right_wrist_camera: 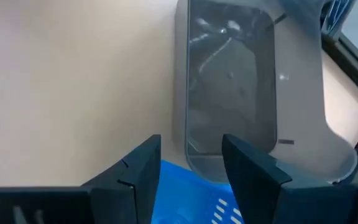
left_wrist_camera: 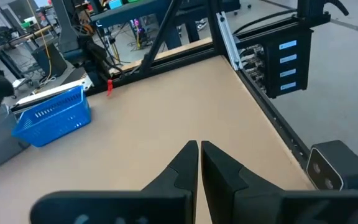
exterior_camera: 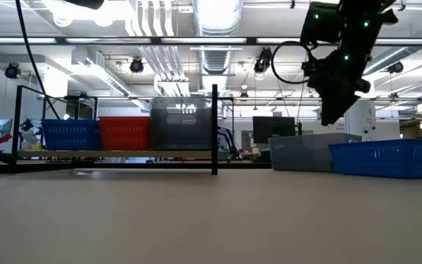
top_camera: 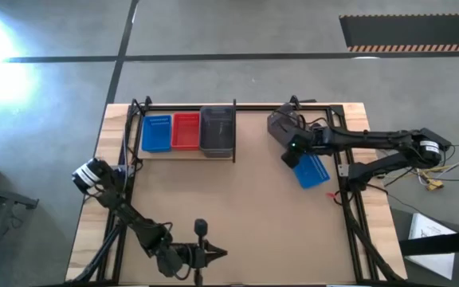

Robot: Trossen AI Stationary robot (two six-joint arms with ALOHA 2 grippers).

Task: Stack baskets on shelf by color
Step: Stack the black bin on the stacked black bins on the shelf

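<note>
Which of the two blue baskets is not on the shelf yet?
The blue basket on the bare table, beside the right gripper, which is open. The other blue basket already sits on the shelf, next to the red basket.

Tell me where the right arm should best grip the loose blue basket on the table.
Probably a long rim wall of the blue basket, from above: it sits upright and open-topped on the table, beside the grey bin, under the open right gripper.
</note>
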